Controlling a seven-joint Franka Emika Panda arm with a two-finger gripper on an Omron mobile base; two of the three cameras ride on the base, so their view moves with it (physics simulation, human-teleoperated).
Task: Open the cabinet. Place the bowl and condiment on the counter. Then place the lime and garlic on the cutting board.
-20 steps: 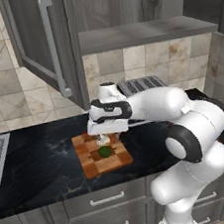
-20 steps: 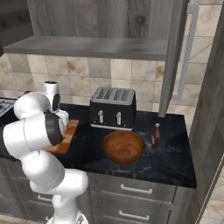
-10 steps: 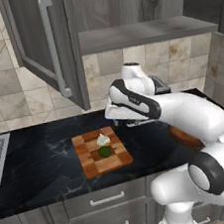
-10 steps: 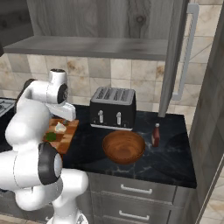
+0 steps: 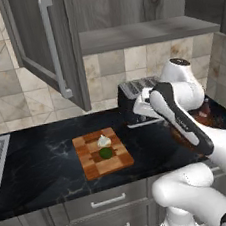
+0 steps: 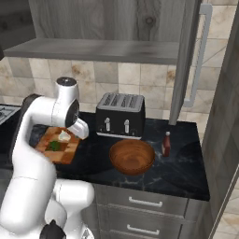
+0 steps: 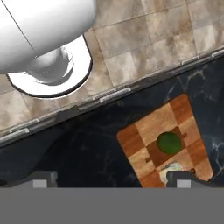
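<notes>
- Resting on the cutting board (image 5: 102,153), the garlic (image 5: 104,141) and lime (image 5: 105,153) have stayed put.
- Gripper (image 7: 109,180), fingers spread and empty, has lifted away toward the toaster (image 5: 136,100).

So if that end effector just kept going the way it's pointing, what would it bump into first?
Probably the black counter just beside the cutting board, judging by the hand view. The open end effector holds nothing; depth is hard to judge.
</notes>
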